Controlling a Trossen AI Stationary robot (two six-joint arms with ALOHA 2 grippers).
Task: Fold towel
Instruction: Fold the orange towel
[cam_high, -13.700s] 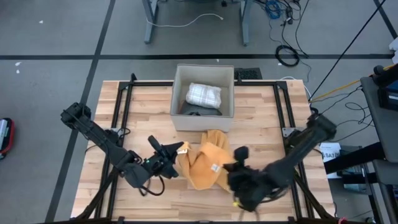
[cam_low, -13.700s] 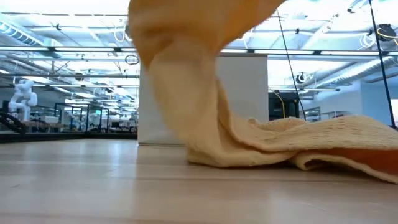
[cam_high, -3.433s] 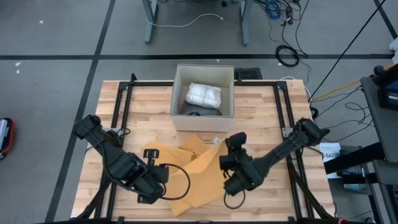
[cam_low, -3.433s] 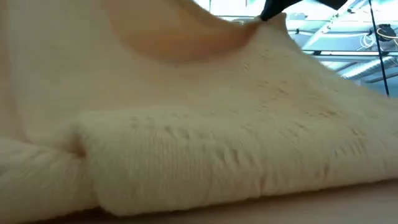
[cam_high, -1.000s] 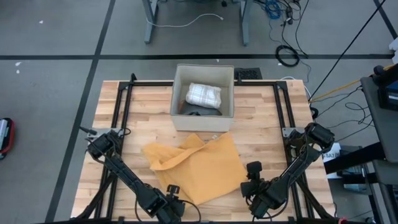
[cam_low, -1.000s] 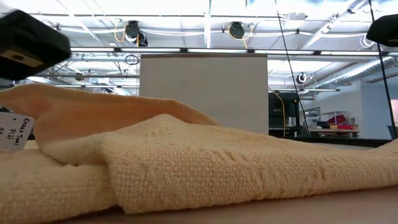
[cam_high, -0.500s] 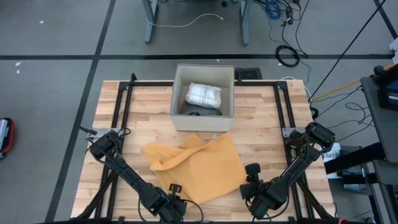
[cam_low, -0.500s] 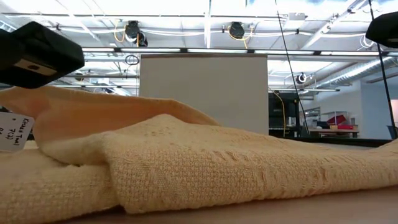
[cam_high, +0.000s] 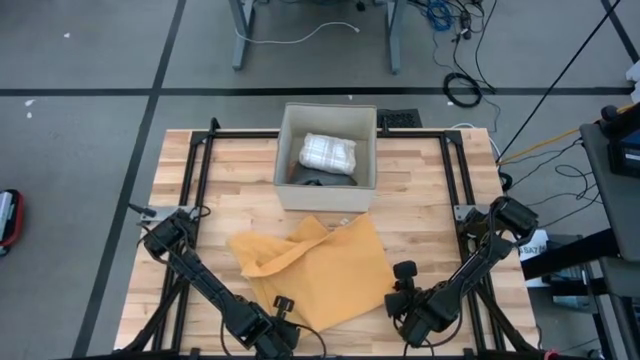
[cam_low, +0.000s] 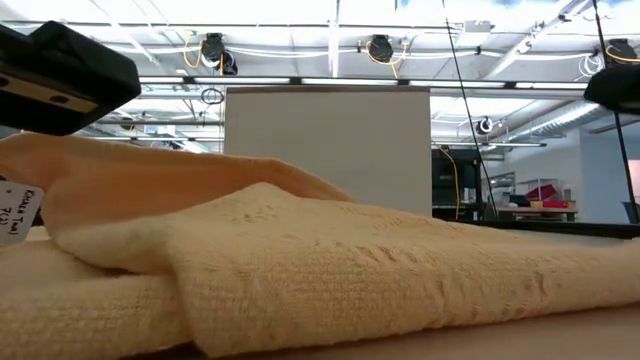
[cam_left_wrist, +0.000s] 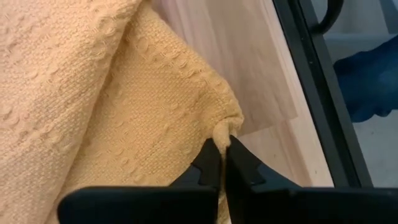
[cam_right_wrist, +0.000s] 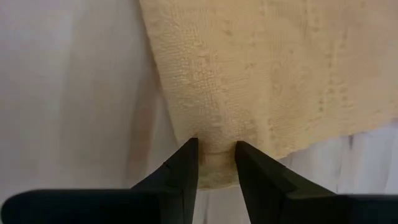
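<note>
Mustard-yellow knitted towel (cam_high: 318, 267) lies flat-ish mid-table, just in front of open grey box (cam_high: 327, 155), 1 flap doubled over on left side. You have both claws at near edge: left gripper (cam_left_wrist: 222, 155) clenched on towel's near-left corner, right gripper (cam_right_wrist: 216, 163) still part open around near-right corner, cloth bunched between fingers. Rest of towel stretches away from both claws toward box, so my read: fold runs near-to-far, right claw closer to box than left.

The yellow-orange woven cloth towel (cam_high: 315, 268) lies spread on the tabletop. Its left side is folded over, rumpled.
</note>
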